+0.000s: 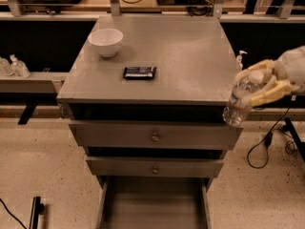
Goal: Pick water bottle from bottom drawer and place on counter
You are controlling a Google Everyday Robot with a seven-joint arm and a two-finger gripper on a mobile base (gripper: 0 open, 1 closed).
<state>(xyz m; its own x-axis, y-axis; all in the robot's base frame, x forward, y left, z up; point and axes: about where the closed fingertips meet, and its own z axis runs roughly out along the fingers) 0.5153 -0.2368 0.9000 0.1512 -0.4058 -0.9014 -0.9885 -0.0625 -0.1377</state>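
My gripper comes in from the right edge, at the front right corner of the counter. Its tan fingers are shut on the water bottle, a clear plastic bottle with a white cap, held tilted with its base hanging just below the counter's front edge. The bottom drawer is pulled open at the bottom of the view, and its grey floor is bare.
A white bowl and a dark flat packet lie on the left half of the counter. Two wider drawers with knobs are shut. A white pump bottle stands behind the counter's right edge. Cables lie on the floor at right.
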